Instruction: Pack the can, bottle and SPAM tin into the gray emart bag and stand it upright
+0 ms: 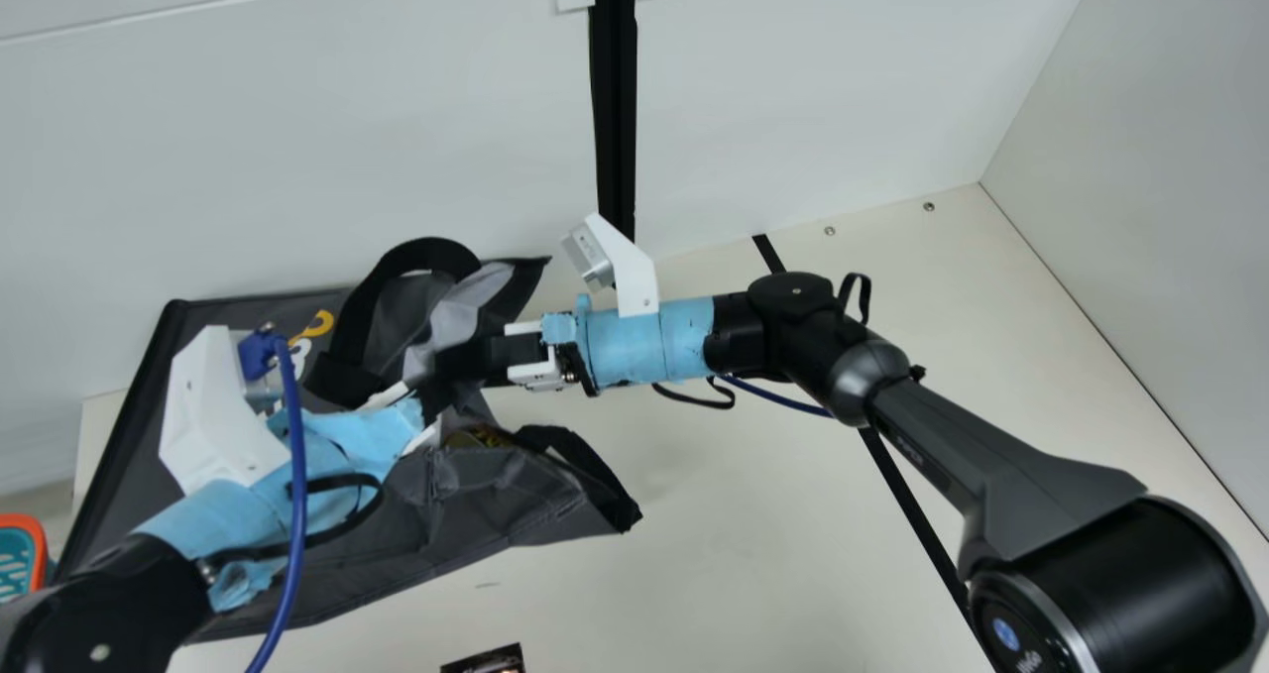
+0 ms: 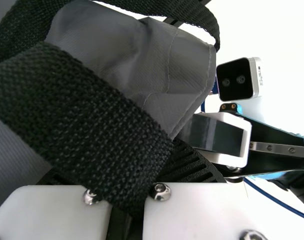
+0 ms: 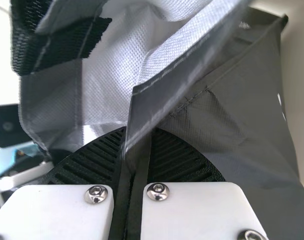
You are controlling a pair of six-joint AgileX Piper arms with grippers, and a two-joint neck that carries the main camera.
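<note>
On a cream table, the gray emart bag slumps, left gripper clutching a handle, right gripper pinching the rim; packing looks partial: patterned item inside, dark item outside, bag not upright.

Gray emart bag: creased cloth, matt and fine-grained outside; lining silvery, pebbled, with a slight sheen. Handle: coarse black webbing, matt, visibly woven. Fingers: black, matt, ribbed—bordered by smooth white plates, plastic in appearance, with glossy metal screws. Arm wrap: light blue, matt, wrinkled. Motor housing: black, smooth, glossy. Table: smooth, low-sheen.
</note>
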